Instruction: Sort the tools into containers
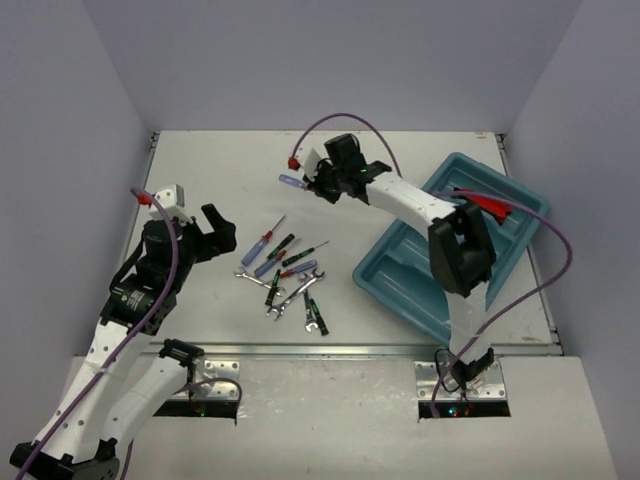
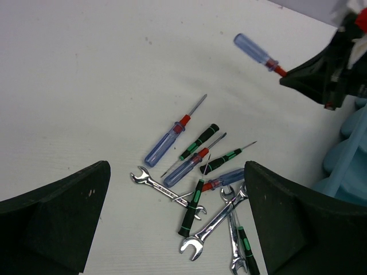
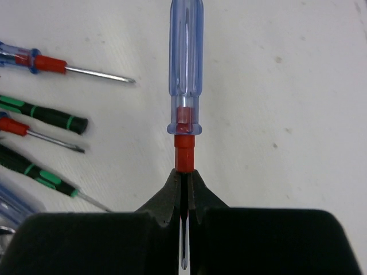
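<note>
My right gripper (image 1: 316,184) is shut on the shaft of a blue-handled screwdriver (image 1: 292,181) and holds it above the table, left of the teal tray (image 1: 420,290); its handle (image 3: 185,63) points away from the fingers (image 3: 202,192). It also shows in the left wrist view (image 2: 255,52). A pile of tools (image 1: 285,275) lies mid-table: blue-handled and black-green screwdrivers (image 2: 195,157) and silver wrenches (image 2: 215,223). My left gripper (image 1: 215,235) is open and empty, left of and above the pile. Red-handled tools (image 1: 490,207) lie in the tray.
The tray sits askew at the right, its near corner by the right arm's base. Purple cables loop over both arms. Grey walls enclose the table on three sides.
</note>
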`<action>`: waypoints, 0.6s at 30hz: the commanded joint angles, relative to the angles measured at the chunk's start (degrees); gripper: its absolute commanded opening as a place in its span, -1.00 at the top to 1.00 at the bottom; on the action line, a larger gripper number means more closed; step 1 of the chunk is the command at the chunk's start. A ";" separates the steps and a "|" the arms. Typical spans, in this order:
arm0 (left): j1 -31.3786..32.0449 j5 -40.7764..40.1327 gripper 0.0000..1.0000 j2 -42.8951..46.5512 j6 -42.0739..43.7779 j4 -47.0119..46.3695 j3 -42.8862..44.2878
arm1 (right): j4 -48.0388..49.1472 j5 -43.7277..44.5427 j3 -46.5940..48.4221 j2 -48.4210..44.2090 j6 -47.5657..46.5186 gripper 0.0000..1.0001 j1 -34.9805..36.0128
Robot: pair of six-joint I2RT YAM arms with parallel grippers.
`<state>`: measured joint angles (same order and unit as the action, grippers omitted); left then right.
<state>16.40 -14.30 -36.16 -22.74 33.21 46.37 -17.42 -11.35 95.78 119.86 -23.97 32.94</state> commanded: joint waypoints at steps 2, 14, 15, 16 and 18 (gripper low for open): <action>-0.67 0.47 -1.00 2.29 0.77 -2.27 0.39 | 2.18 6.61 -11.06 -17.19 -8.28 1.00 -9.40; 1.72 0.46 -1.00 5.00 0.59 -2.16 0.50 | 9.69 13.57 -33.54 -33.74 -26.30 1.00 -31.92; 1.98 0.42 -1.00 5.21 0.59 -2.16 0.50 | 13.67 14.75 -35.46 -33.79 -27.67 1.00 -33.78; 2.23 0.32 -1.00 5.42 0.59 -2.12 0.54 | 17.40 16.00 -36.86 -33.65 -29.03 1.00 -35.49; 2.63 0.24 -1.00 5.72 0.59 -2.02 0.56 | 21.83 17.33 -39.05 -32.95 -32.08 1.00 -37.54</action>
<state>17.89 -14.28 -31.16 -22.74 33.14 46.37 -9.80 1.44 60.76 86.95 -47.82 -0.71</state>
